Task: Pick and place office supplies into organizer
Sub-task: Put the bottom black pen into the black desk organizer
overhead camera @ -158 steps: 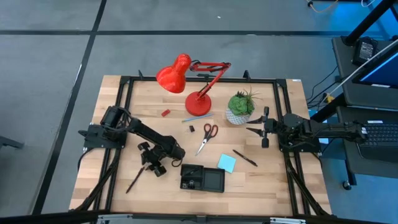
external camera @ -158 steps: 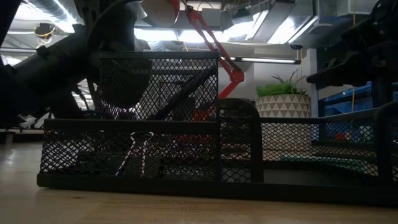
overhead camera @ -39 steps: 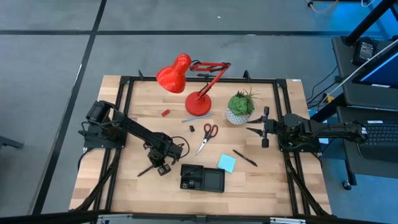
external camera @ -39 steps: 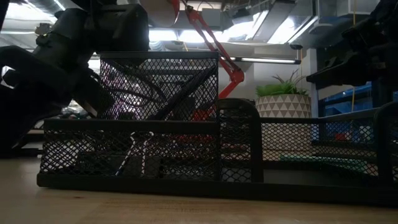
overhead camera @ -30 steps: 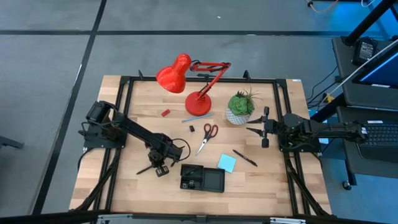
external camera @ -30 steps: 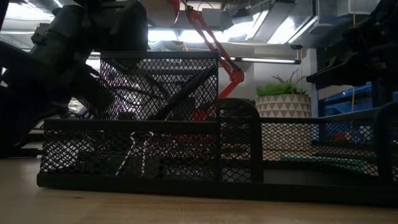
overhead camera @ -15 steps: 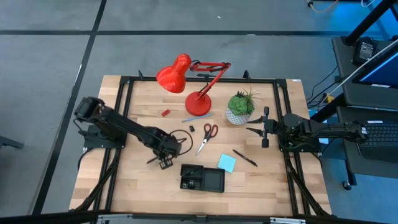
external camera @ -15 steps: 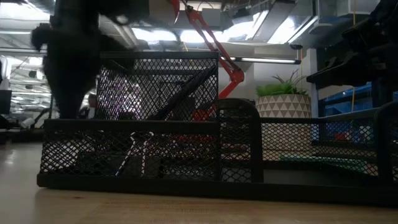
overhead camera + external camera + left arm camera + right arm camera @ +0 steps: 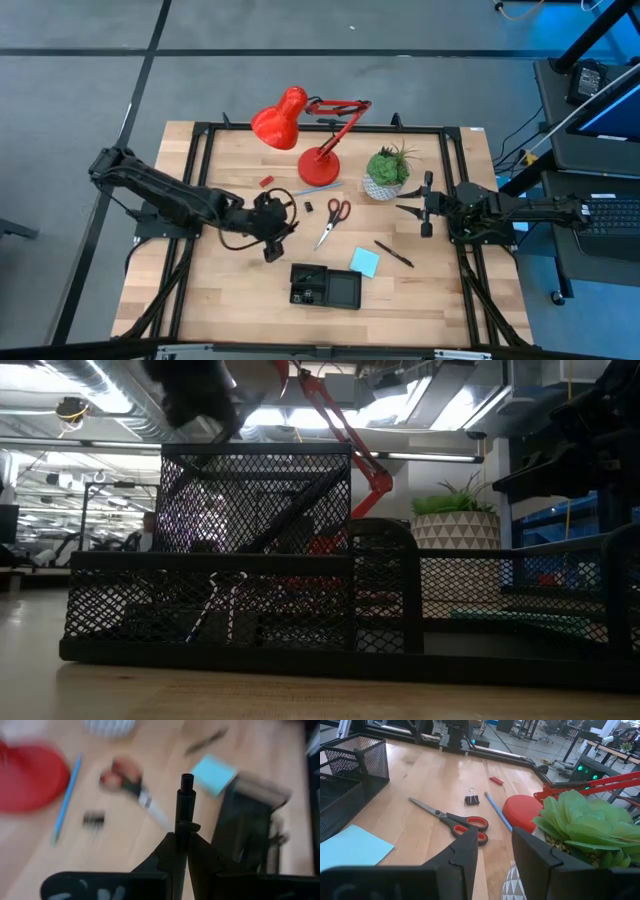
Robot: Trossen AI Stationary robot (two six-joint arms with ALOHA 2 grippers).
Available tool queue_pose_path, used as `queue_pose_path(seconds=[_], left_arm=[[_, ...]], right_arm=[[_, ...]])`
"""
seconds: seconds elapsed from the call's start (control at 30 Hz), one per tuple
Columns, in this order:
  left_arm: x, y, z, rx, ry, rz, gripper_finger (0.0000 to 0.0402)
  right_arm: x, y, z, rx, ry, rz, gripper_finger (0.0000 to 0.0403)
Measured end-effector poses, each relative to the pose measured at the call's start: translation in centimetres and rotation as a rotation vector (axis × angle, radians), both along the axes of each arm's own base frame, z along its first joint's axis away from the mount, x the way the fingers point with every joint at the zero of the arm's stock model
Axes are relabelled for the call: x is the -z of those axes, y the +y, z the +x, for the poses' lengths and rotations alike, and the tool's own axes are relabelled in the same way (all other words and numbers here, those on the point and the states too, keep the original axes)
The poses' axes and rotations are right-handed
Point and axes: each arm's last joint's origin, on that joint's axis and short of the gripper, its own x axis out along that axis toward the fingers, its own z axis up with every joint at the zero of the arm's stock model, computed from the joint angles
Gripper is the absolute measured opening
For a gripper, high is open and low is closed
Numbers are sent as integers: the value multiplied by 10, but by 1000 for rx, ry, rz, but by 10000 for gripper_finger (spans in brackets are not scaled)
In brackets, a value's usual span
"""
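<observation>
My left gripper [image 9: 271, 236] hangs above the table, just left of the red-handled scissors [image 9: 333, 218], shut on a thin dark pen [image 9: 185, 800]. The black mesh organizer [image 9: 325, 287] stands at the near middle, with the light blue sticky-note pad [image 9: 364, 262] flat on the table beside it. Another dark pen [image 9: 394, 253], a blue pen [image 9: 305, 191], a black clip [image 9: 309, 207] and a small red piece [image 9: 266, 182] lie flat on the wood. My right gripper [image 9: 495, 851] waits open at the table's right side, touching nothing. My left gripper pinches the pen's shaft [image 9: 183, 827] between its two fingers. The pen runs along the fingers and sticks out well past their tips to its free end [image 9: 187, 778]. The fingers slant down from the table's left. The pen is lifted clear of the table.
A red desk lamp [image 9: 300, 125] and a green plant in a white pot [image 9: 386, 172] stand at the far middle. A black frame [image 9: 200, 140] runs round the tabletop. Bare wood [image 9: 210, 290] lies left of the organizer.
My left gripper has risen from the table left of the organizer, having closed on the pen. It has tipped from pointing steeply down to a slant and shifted slightly toward the far edge. The pen, which lay on the wood, is now lifted clear.
</observation>
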Motion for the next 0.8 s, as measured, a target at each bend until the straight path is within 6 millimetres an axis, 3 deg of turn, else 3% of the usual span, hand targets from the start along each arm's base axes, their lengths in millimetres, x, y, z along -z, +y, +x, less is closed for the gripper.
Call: queue_pose_path(seconds=[0.47,0.63,0.8], left_arm=[[-35,-36,10,227,-394,51,22],[-27,-50,17,275,-408,74,22],[-5,-59,31,289,-352,69,22]], right_arm=[[0,0,0,2,-1,8,123],[0,0,0,6,-5,30,123],[0,0,0,6,-5,30,123]])
